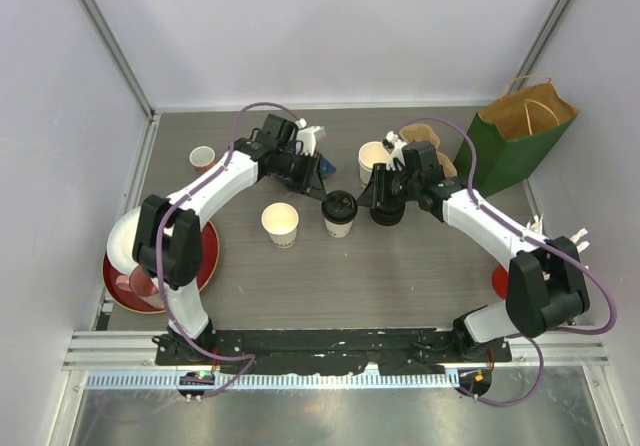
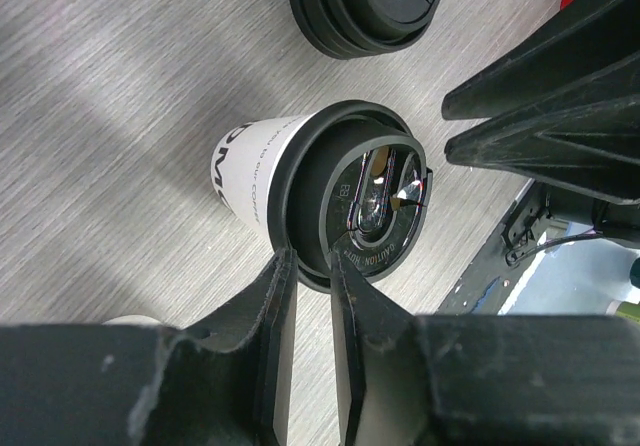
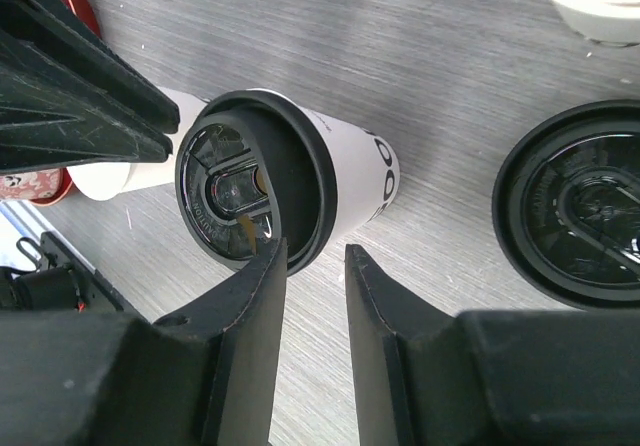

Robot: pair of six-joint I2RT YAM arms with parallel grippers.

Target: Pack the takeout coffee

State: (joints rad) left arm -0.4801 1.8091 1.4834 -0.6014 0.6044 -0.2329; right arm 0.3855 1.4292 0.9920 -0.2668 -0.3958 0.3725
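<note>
1. Grey wood-grain tabletop point(image 1: 400, 276) between white walls, both arm bases at its near edge.
2. Near the middle of it, takeout coffee cup point(image 1: 340, 216): cream-white paper, with a black sip lid point(image 2: 365, 201) seated on top.
3. Standing upright: long axis vertical, narrow base on the wood, wide lidded mouth pointing straight up, black lettering down the side wall.
4. Reaching in from the cup's left, left gripper point(image 2: 312, 266): jaws a narrow slot apart, straddling the lid's rim, one finger outside the rim and the other over the lid top. Pinching or merely flanking: cannot tell.
5. Reaching in from the cup's right, right gripper point(image 3: 315, 256): unclenched, jaws apart with bare wood showing between, one fingertip at the lid's rim, the other beside the cup's wall.
6. Just right of the cup, stack of black lids point(image 3: 580, 206); underside hidden.
7. Just left of the cup, lidless paper cup point(image 1: 281, 224), upright, mouth up; farther back, another open cup point(image 1: 373, 156).
8. At the far right, green paper bag point(image 1: 515, 141), upright, mouth open, well apart from the coffee.
9. Far left, small ceramic cup point(image 1: 203, 157); nearer, red plate point(image 1: 205, 256).
</note>
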